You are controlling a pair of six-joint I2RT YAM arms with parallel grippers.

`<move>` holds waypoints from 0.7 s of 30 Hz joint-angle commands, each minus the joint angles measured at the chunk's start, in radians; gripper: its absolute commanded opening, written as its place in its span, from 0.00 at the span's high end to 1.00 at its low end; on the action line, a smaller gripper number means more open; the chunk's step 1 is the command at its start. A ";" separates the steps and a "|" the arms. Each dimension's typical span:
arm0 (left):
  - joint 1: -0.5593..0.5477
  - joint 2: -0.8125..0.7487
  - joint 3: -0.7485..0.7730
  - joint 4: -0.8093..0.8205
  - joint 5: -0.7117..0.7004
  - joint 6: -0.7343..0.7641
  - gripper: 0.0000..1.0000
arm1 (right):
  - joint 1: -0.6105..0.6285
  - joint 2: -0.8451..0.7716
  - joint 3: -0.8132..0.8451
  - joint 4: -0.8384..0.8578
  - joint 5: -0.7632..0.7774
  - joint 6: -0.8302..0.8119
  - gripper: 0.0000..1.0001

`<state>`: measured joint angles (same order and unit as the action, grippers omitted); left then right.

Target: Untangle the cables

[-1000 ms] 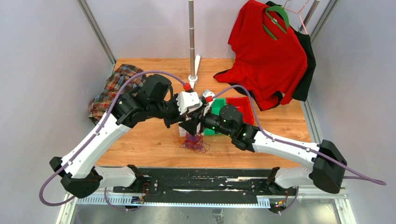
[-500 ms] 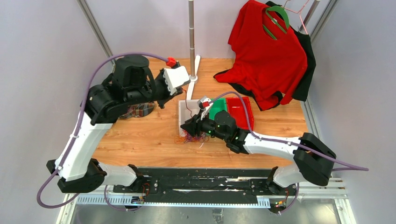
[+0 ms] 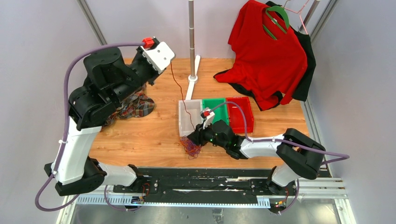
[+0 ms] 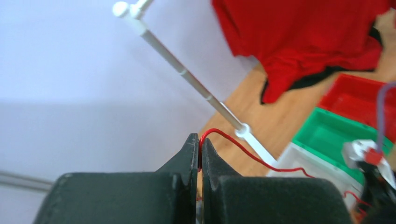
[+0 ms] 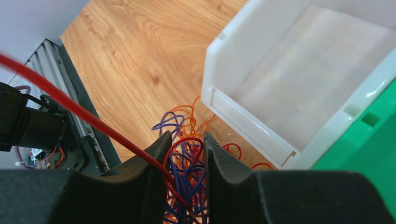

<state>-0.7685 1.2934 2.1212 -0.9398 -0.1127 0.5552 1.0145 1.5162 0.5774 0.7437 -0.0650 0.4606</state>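
Left jaws are pressing together on one red cable [image 5: 70, 103], drawing it, still slack, toward the overhead view's upper left. Right jaws are straddling the tangle of cables [image 3: 190, 147], part-closed; grip unclear. The tangle is lying on the counter [image 3: 149, 135] at lower centre, just below the white bin [image 3: 194, 109].

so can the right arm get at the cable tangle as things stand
Most likely yes: the right end effector sits right on the cable tangle, with purple and orange loops between its fingers. The slack red cable runs through that gap too, but blocks nothing.
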 commanded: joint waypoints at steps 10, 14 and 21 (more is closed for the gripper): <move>-0.005 -0.078 -0.154 0.896 -0.362 0.200 1.00 | 0.010 0.040 -0.058 0.034 0.047 0.050 0.65; -0.005 -0.053 -0.105 1.063 -0.370 0.231 1.00 | 0.018 0.048 -0.065 0.032 0.047 0.061 0.64; -0.005 0.015 0.008 1.187 -0.361 0.264 1.00 | 0.037 0.067 -0.081 0.034 0.049 0.081 0.62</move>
<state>-0.7692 1.2888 2.0686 0.0616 -0.4595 0.7834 1.0245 1.5631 0.5240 0.7776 -0.0330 0.5179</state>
